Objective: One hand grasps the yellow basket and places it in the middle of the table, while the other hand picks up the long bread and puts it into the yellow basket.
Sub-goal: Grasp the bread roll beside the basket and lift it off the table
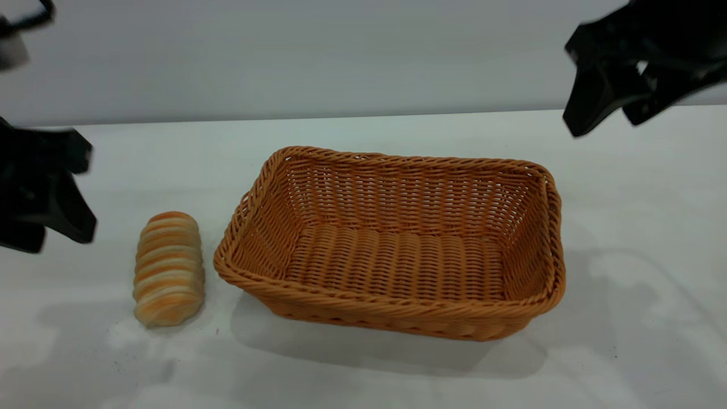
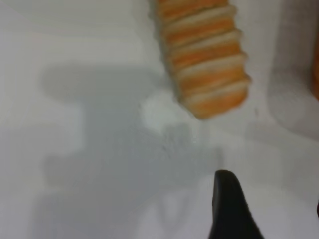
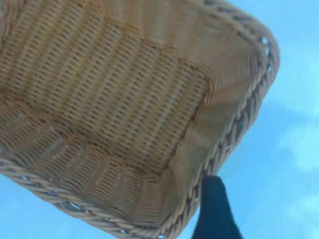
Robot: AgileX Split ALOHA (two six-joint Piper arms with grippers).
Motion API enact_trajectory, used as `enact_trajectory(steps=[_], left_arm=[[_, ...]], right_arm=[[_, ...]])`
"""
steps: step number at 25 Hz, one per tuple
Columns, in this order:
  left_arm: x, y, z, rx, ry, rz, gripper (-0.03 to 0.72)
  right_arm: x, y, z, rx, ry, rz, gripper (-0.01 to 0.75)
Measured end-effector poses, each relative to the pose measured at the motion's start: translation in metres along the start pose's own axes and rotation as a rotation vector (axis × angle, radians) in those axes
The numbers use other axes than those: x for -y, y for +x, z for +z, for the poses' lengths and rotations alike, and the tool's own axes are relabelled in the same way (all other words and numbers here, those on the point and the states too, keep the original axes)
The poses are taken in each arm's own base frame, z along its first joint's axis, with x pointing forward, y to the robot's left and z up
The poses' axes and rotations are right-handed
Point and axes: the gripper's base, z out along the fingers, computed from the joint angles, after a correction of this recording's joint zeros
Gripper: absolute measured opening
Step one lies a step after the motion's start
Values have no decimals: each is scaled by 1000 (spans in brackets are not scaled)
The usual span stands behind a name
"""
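The yellow basket (image 1: 397, 244) stands upright and empty in the middle of the table (image 1: 363, 369). The long bread (image 1: 168, 268) lies on the table just left of it, apart from it. My left gripper (image 1: 57, 238) hangs open and empty at the far left, beside the bread and above the table. In the left wrist view the bread (image 2: 204, 55) lies ahead of my left gripper (image 2: 271, 209). My right gripper (image 1: 605, 122) is open and empty, raised high beyond the basket's far right corner. The right wrist view shows the basket (image 3: 124, 99) from above and one finger (image 3: 214, 209) by its rim.
A plain grey wall (image 1: 318, 57) runs behind the table's back edge. White tabletop lies in front of the basket and to its right.
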Motion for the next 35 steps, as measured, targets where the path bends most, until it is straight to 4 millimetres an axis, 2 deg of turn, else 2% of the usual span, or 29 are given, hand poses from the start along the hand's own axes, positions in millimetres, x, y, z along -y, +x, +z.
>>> enact_trajectory(steps=[4, 12, 21, 30, 33, 35], left_arm=[[-3, -5, 23, 27, -17, -10, 463], [-7, -14, 59, 96, -41, -17, 463], [-7, -31, 106, 54, -60, -21, 463], [-9, -37, 145, 12, -75, -23, 458], [-9, -38, 151, 7, -76, -23, 410], [-9, -39, 151, 7, -76, -23, 336]], right_arm=[[-1, -2, -10, 29, -4, 1, 575], [-9, -1, -12, 24, -52, -19, 575], [-12, -1, -12, 27, -69, -42, 575], [-12, -1, -12, 26, -71, -51, 575], [-12, -1, -12, 27, -70, -58, 575], [-12, -1, -12, 27, -71, -62, 575]])
